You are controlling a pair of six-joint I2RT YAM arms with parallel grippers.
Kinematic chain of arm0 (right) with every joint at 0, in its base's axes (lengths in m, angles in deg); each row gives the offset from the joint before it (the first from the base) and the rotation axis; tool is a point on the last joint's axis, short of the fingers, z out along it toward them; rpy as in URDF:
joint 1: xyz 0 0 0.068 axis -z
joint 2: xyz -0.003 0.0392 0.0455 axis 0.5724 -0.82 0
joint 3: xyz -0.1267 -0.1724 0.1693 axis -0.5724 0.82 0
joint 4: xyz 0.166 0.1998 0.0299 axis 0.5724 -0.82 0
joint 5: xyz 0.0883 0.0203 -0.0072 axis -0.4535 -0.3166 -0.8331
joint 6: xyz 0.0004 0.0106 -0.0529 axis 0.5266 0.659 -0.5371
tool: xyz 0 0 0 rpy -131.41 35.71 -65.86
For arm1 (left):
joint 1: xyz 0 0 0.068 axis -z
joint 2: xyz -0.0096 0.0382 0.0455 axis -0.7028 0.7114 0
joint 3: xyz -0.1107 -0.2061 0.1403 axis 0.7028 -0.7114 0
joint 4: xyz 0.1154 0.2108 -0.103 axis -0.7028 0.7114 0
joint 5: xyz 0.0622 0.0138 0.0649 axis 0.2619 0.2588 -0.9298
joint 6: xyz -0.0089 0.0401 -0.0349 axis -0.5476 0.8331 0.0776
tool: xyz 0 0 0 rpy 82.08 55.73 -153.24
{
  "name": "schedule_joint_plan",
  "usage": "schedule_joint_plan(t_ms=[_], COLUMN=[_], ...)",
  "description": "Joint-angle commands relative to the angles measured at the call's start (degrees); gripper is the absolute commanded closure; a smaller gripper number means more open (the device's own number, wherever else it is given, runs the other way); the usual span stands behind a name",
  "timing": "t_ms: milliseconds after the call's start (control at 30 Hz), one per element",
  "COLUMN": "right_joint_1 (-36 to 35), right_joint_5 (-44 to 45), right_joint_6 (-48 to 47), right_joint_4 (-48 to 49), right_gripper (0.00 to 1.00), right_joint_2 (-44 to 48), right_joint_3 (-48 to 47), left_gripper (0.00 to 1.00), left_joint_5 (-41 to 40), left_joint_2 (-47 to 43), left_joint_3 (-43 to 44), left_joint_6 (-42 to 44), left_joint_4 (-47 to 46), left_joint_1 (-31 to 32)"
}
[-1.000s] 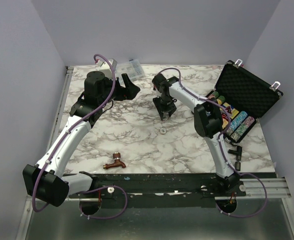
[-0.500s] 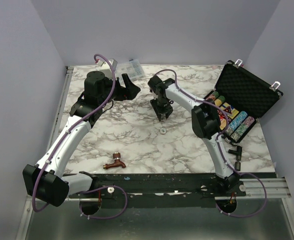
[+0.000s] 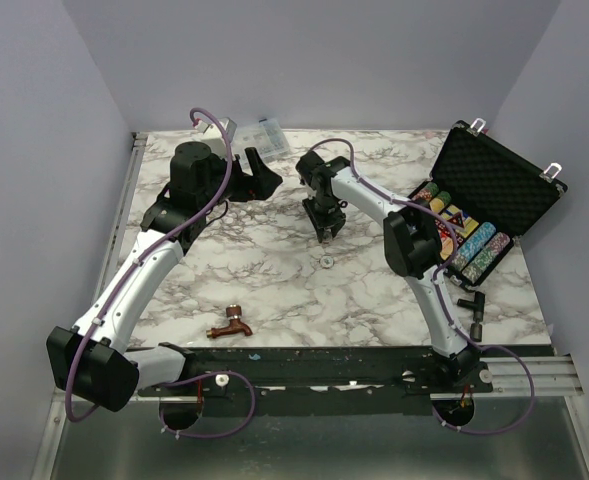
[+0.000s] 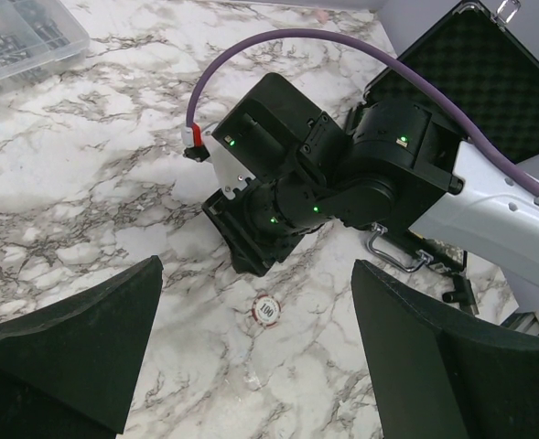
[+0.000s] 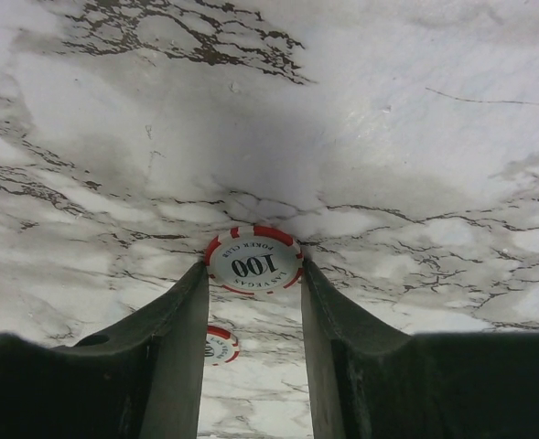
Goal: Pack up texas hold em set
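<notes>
Bare desk (image 3: pixel 274 285) lies left and near of the loose poker chip (image 3: pixel 327 261), up to the faucet (image 3: pixel 230 325). The right gripper (image 3: pixel 326 235) hangs just behind it, and the case (image 3: pixel 494 180) stands well right.

Black foam-lined case (image 3: pixel 502 180): open at the far right of the table (image 3: pixel 264 290), lid tilted back. Multicoloured chip rows (image 3: pixel 474 246) lie in its base. One red-and-white 100 chip (image 5: pixel 253 261) sits between the right fingers (image 5: pixel 173 320), touching both. A second chip (image 3: pixel 328 261) lies flat mid-table.

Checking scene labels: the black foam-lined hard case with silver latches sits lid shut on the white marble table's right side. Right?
Not shut: the top external view shows the black foam-lined hard case lid open on the white marble table's right side.
</notes>
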Motion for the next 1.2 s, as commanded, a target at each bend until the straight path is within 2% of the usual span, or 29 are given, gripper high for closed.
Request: schedule_joint_plan(t_ms=[0,100,800,1167], right_joint_1=[-0.5,-0.5,-0.2,-0.3], right_joint_5=[0.8,-1.2,-1.2,-1.7], right_joint_6=[-0.8,-0.7,1.4,1.8], right_joint_4=[0.3,1.4,4.1,5.2], right_gripper=[0.65,0.73,0.74,0.76], right_joint_2=[-5.2,-4.8,3.9,12.2], right_joint_3=[2.3,1.5,2.8,11.8], left_gripper=[0.16,0.16,0.16,0.16], left_joint_5=[1.5,1.6,1.8,2.0], left_joint_2=[0.3,0.4,0.3,0.4], left_joint_3=[2.1,2.0,2.1,2.1], left_joint_6=[-0.4,-0.4,-0.3,-0.4], left_joint_4=[-0.2,-0.2,-0.1,0.0], left_joint_1=[-0.4,-0.3,-0.3,-0.3])
